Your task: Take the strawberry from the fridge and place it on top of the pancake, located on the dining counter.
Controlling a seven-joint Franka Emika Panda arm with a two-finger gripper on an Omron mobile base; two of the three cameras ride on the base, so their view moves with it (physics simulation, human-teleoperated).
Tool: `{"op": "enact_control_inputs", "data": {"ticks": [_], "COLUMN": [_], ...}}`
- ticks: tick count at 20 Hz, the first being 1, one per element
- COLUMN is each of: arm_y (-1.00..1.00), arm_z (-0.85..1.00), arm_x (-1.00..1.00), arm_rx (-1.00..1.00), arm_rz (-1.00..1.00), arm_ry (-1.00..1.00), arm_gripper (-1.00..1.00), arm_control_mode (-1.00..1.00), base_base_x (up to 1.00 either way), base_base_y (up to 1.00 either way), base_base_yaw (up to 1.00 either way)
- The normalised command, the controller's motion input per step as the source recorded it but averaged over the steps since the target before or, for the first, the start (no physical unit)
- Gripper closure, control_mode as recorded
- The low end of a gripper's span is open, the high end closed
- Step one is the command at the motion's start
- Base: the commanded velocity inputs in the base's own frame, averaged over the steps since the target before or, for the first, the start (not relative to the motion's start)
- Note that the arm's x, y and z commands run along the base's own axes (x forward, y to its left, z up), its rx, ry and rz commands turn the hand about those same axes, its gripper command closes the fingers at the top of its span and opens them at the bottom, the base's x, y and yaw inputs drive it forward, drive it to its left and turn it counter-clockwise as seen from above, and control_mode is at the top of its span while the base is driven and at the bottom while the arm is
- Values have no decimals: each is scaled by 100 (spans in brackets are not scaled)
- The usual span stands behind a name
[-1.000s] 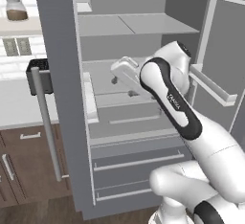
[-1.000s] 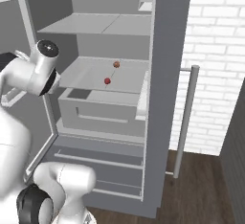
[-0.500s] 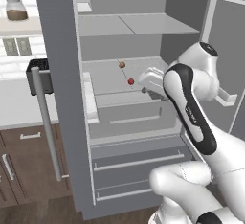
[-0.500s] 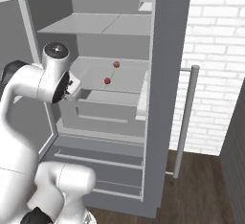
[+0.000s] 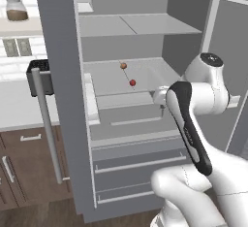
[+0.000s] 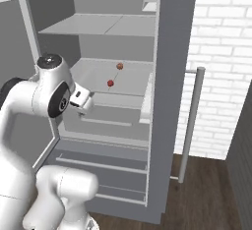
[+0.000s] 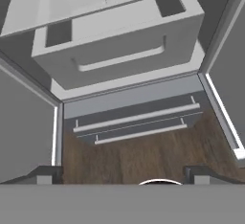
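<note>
While the tall matte grey fridge (image 5: 58, 75) stands with its doors swung open, the tiny red strawberry (image 5: 132, 82) lies on the pale middle shelf (image 6: 93, 71), a little nearer the front than the small brownish round ball (image 5: 123, 66), the two close but apart. The white arm's hand (image 7: 122, 175) sits out in front of the fridge and a little above shelf level, its two dark fingertips (image 7: 48, 174) spread wide with nothing between them; its camera looks down at the grey pull-out bin (image 7: 119, 41) and the two wide lower drawers (image 7: 136, 120), with the berry at the very top edge of that view. To do this reach well, I judge the hand should lift and tip up until the berry sits centred between the fingers, then go in above the bin's front lip. It should approach from the open front, staying clear of the brown ball behind, and close gently so the small round fruit does not roll or squirt away.
</note>
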Motion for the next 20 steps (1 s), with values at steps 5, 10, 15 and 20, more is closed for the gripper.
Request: {"op": "enact_control_inputs", "data": {"ticks": [5,10,15,20], "arm_y": [0,-10,-12,0], "arm_z": [-36,-12,-4,0], "arm_x": [-3,12,30,0], "arm_rx": [-11,2,1,0], "arm_rz": [-1,0,0,0], "arm_ry": [8,7,9,0], "arm_gripper": [-100,-100,-100,-100], "arm_control_mode": [-100,-100,100,100], "base_base_x": [0,0,15,98], "base_base_y": [0,0,0,3], "base_base_yaw": [0,0,0,0]}}
